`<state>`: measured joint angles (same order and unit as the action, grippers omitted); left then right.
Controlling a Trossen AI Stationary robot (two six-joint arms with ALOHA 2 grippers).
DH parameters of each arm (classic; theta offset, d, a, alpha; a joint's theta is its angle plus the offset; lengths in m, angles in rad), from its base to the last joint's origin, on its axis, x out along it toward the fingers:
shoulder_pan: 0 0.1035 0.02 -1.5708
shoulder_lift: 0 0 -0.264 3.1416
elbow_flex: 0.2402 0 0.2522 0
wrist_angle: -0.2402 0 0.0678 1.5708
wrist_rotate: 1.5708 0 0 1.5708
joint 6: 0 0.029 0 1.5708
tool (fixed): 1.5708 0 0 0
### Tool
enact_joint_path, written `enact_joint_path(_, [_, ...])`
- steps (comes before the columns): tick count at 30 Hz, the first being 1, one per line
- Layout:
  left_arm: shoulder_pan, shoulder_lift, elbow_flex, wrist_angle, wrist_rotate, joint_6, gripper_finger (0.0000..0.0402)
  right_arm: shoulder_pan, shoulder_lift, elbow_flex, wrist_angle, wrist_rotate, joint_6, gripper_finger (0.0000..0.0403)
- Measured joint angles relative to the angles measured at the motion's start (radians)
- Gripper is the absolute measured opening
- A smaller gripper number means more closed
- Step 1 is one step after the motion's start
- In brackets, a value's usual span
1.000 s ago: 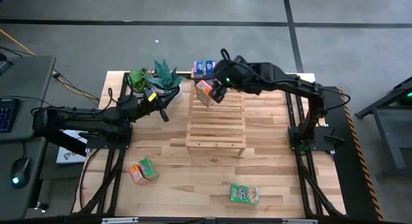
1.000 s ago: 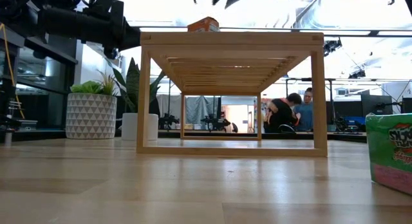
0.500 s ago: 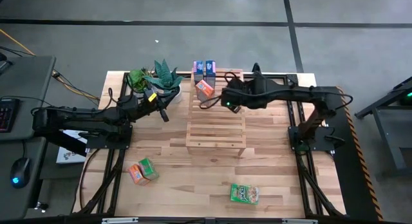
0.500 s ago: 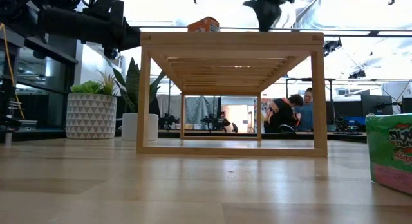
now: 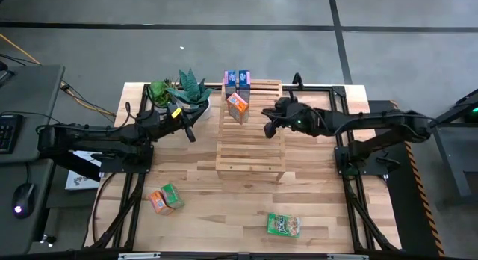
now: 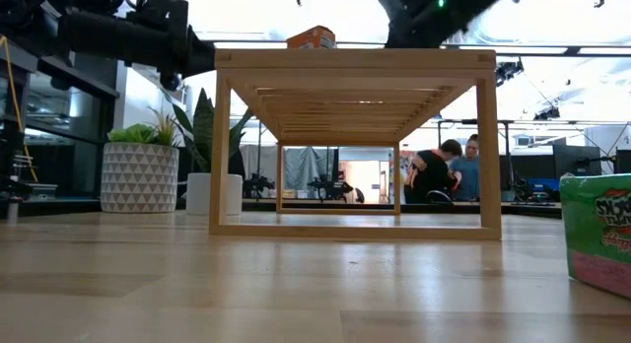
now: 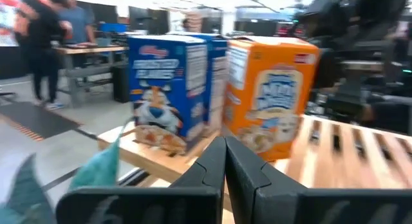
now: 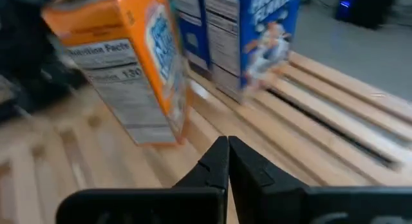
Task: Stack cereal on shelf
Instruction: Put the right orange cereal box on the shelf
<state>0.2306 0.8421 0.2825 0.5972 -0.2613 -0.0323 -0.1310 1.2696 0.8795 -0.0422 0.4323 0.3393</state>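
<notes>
The shelf stands mid-table. An orange cereal box stands upright on its top slats, and two blue boxes stand side by side at the shelf's far edge. My right gripper hovers shut over the slats, just right of the orange box, touching nothing. My left gripper waits shut, left of the shelf beside the plants, pointing level at the boxes. An orange and a green box lie on the table near left. Another green box lies at the near right.
Two potted plants stand at the far left of the table, close to my left gripper. In the low view the green box fills the right edge. People stand in the room beyond the shelf.
My right gripper has drawn back from the orange box toward the table's right and near edges. It has sunk lower over the shelf top and shut. The orange box stays standing on the slats.
</notes>
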Motion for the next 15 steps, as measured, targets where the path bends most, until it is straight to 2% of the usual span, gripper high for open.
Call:
enact_joint_path(5, [0.000,0.000,0.000,0.000,0.136,0.023,0.0000,-0.021,0.053,-0.107,0.255,0.012,0.016,0.0000])
enact_joint_path(9, [0.000,0.003,0.000,0.004,0.234,0.036,0.0000,-0.035,0.135,-0.112,0.380,0.004,0.019,0.0000])
enact_joint_path(15, [0.000,0.059,0.000,0.007,0.221,0.026,0.0000,-0.035,0.220,-0.053,0.401,0.005,0.001,0.0000])
